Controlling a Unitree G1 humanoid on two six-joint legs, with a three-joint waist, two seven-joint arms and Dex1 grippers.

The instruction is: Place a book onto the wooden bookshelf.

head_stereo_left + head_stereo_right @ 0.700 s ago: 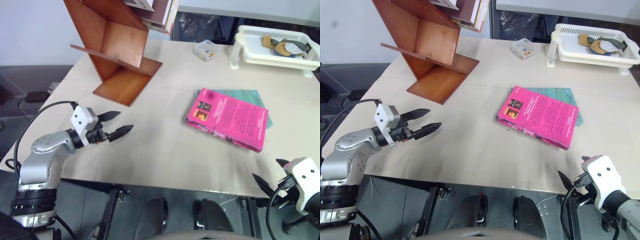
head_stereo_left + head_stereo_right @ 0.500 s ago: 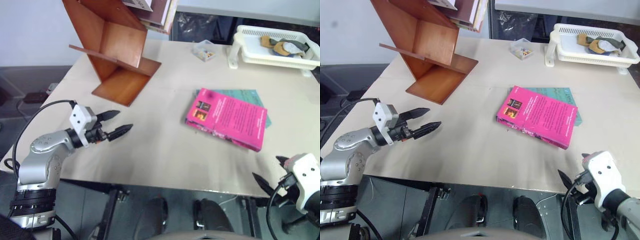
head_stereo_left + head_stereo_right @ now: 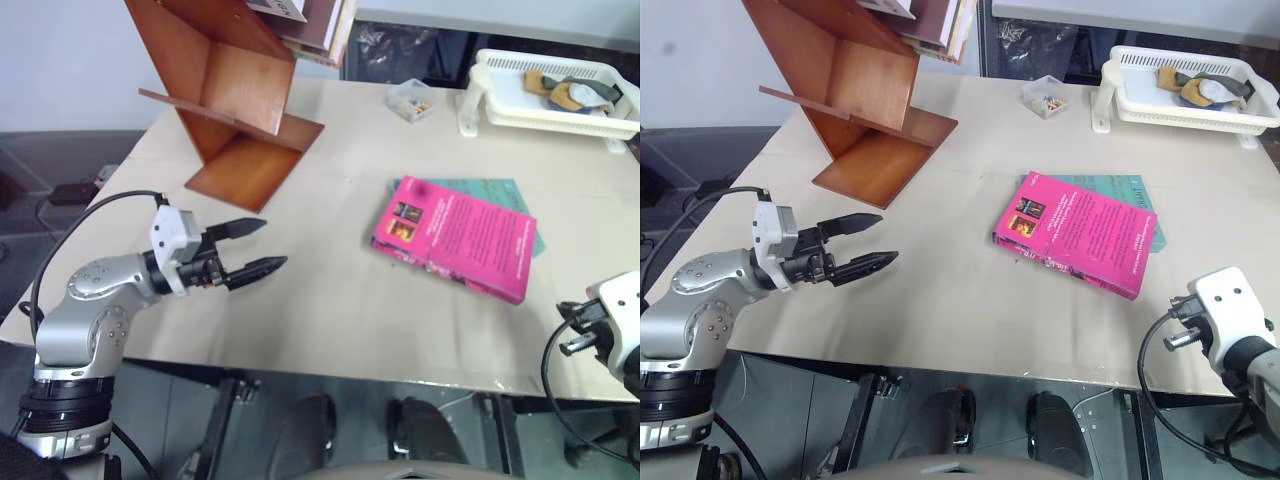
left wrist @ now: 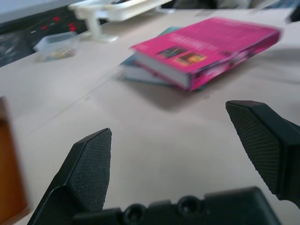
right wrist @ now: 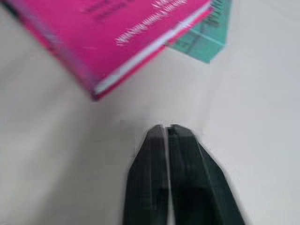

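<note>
The left gripper [image 3: 252, 247] is held above the near left part of the desk [image 3: 320, 300], its two black fingers [image 4: 91, 164] spread wide with nothing between them. It points across the desk surface toward the book, and is well apart from it. In the left wrist view the book sits beyond the gap between the fingers, with bare desk in between.

The right gripper [image 5: 167, 133] has its fingers pressed together, empty. In the right wrist view the tips point at the desk just short of the near corner of the book, without touching it. From the head views, the white housing of the right wrist [image 3: 1230, 315] sits at the near right edge of the desk.

The book [image 3: 455, 237], thick and bright pink with white page edges, lies flat on the desk right of centre, cover side up, turned at an angle to the desk edge. It rests on top of a thin teal book [image 3: 500, 190], which shows past its far and right edges.

The wooden bookshelf [image 3: 235, 100], reddish-brown with slanted panels, stands at the far left of the desk, well apart from the book. Other books [image 3: 310, 20] lean in its upper section.

A small clear box [image 3: 410, 100] sits at the far middle of the desk. A white plastic tray [image 3: 500, 95] holding small items stands at the far right.
</note>
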